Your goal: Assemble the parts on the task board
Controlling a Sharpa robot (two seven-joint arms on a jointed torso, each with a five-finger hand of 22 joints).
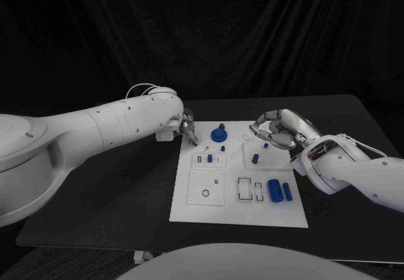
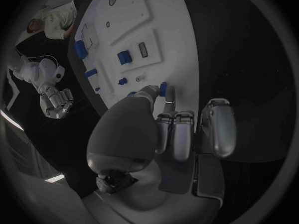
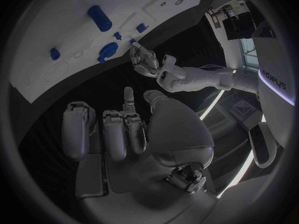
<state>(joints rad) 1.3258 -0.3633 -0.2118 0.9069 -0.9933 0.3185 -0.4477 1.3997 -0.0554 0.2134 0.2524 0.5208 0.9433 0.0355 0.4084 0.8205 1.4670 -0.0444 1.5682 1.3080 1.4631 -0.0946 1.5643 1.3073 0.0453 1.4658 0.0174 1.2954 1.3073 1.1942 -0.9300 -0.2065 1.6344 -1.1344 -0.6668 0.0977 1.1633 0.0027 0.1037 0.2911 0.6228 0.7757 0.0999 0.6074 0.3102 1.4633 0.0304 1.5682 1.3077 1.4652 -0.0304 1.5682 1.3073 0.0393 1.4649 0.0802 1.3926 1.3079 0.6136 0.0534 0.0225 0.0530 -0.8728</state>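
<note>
Blue peg [image 2: 162,88] pinched in the left hand [image 1: 184,129], tip down at the far left edge of the white task board [image 1: 240,216] mid-tabletop. Right hand [image 1: 282,130] hovering over the board's far right corner, fingers curled, holding nothing. Round blue part [image 1: 219,135] standing just beside the peg — easily knocked by a sideways drift. Thin pinch — likely to let the peg tilt and jam at its hole, or slip free and roll off onto the tabletop.

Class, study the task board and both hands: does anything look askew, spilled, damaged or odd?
Nothing stands out. The task board lies flat, blue parts rest on it, and the left hand pinches one small blue part.
</note>
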